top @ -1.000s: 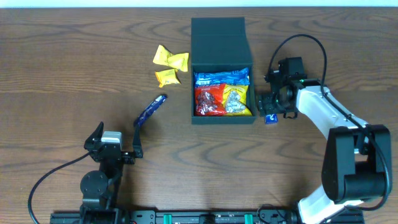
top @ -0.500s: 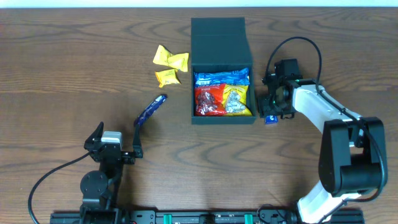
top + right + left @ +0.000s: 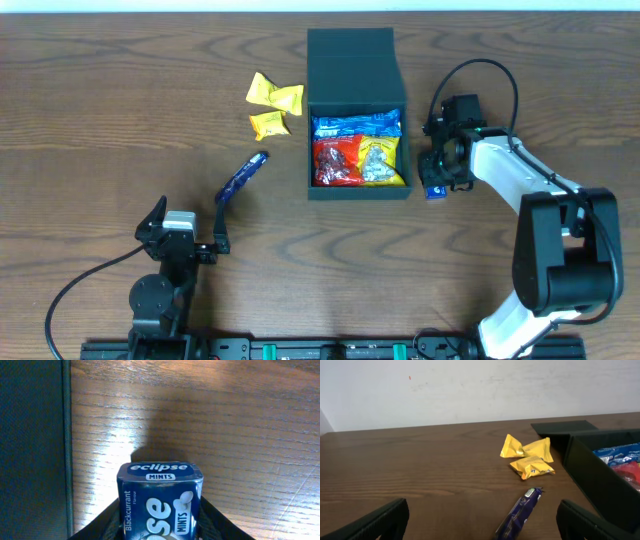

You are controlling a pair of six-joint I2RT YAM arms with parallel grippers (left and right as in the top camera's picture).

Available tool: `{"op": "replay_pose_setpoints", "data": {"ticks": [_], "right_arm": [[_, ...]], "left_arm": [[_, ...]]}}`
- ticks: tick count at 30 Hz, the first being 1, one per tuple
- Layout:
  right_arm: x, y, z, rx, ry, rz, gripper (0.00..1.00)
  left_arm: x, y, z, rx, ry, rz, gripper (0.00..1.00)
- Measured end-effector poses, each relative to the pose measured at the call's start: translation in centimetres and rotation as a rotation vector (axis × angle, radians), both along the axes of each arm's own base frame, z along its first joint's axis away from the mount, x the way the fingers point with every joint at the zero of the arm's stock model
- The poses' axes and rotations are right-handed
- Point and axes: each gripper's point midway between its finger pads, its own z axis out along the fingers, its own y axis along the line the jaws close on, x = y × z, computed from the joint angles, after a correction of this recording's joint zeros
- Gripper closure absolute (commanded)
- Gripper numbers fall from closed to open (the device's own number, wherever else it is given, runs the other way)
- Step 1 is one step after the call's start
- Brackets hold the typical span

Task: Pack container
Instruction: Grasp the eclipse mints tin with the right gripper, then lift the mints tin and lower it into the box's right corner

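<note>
The container [image 3: 357, 192], a dark square box with its lid [image 3: 350, 60] folded back, sits at mid table and holds a blue packet [image 3: 356, 124], a red packet [image 3: 336, 162] and a yellow packet [image 3: 381, 160]. Just right of it my right gripper [image 3: 436, 182] points down over a blue Eclipse mints box [image 3: 436, 191]. In the right wrist view the jaws are closing in around the mints box [image 3: 160, 495], with the container wall [image 3: 30, 450] at left. My left gripper [image 3: 190, 215] rests open near the front edge, nothing between its fingers [image 3: 385, 520].
Two yellow candy packets [image 3: 272, 105] lie left of the container, also in the left wrist view [image 3: 530, 457]. A purple snack bar [image 3: 243, 176] lies between them and my left gripper, seen close ahead [image 3: 520, 515]. The container's side [image 3: 600, 480] stands to its right.
My right gripper has lowered slightly and its jaws have closed in around the mints box. The left arm has not moved.
</note>
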Motion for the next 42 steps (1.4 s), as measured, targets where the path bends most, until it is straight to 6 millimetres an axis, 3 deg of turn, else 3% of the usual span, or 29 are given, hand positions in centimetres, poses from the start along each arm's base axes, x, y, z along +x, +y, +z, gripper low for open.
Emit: {"op": "replay_pose_setpoints", "data": {"ticks": [24,42], "right_arm": [[0.6,0.1,0.5,0.011,-0.016,-0.042,0.67],[0.5,1.6,7.8,0.036,-0.176,-0.003,0.66]], "left_arm": [[0.0,0.0,0.0,0.0,0.0,0.0,0.05],[0.0,0.0,0.0,0.0,0.0,0.0,0.05]]}}
